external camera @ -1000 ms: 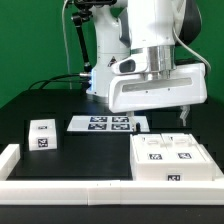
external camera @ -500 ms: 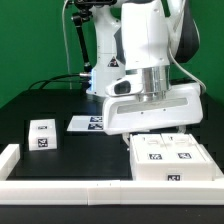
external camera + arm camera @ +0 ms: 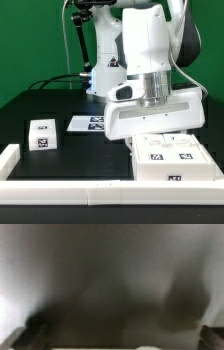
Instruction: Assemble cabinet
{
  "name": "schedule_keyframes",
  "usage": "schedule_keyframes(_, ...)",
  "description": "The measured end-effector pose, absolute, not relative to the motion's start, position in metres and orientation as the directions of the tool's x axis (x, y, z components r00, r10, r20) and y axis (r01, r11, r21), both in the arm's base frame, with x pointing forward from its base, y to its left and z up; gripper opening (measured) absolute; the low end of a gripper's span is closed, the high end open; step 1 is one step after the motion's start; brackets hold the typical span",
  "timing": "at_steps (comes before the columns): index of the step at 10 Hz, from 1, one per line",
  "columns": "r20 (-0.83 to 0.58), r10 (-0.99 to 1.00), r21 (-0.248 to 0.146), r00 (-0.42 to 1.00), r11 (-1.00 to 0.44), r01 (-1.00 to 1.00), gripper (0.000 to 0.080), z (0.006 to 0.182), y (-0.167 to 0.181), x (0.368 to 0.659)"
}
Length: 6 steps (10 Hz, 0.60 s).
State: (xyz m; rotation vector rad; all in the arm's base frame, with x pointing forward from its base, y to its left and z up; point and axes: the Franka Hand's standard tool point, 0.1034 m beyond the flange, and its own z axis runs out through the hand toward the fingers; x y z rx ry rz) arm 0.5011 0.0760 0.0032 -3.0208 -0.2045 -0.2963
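- Black table [image 3: 45, 100] before a green backdrop carried everything.
- We saw the cabinet [image 3: 176, 160] lying flat, tags up, just beneath the gripper [image 3: 156, 132], which hung low over the cabinet's far edge.
- The gripper was spread open; the wrist view was blurred.
- A small tagged block [image 3: 42, 133] sat well apart from the cabinet, on the exterior view's left.

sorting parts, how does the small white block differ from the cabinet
Size: the small white block is far smaller than the cabinet. Tags: the block shows one on top, the cabinet two side by side. Place: the block stands alone in the open, while the arm hangs over the cabinet's far edge. Both are white, with a tag on the front face.
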Motion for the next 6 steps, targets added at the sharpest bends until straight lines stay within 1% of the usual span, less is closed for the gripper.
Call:
schedule_keyframes(1,0.2,0.125,-0.085,0.972,-0.986,0.144,0.06,0.0031,0.0754,0.5012)
schedule_keyframes(2,0.2,0.125,-0.085,0.972,-0.986,0.145,0.06,0.0031,0.0757,0.5011)
schedule_keyframes(3,0.199,0.126,-0.085,0.972,-0.986,0.145,0.0399,0.003,0.0758,0.5008)
schedule_keyframes(4,0.198,0.128,-0.085,0.972,-0.986,0.147,0.0264,0.0027,0.0756,0.5002)
schedule_keyframes(5,0.197,0.133,-0.084,0.971,-0.985,0.151,0.0264,0.0022,0.0753,0.4991)
schedule_keyframes(6,0.195,0.14,-0.082,0.971,-0.984,0.158,0.0087,0.0017,0.0753,0.4977)
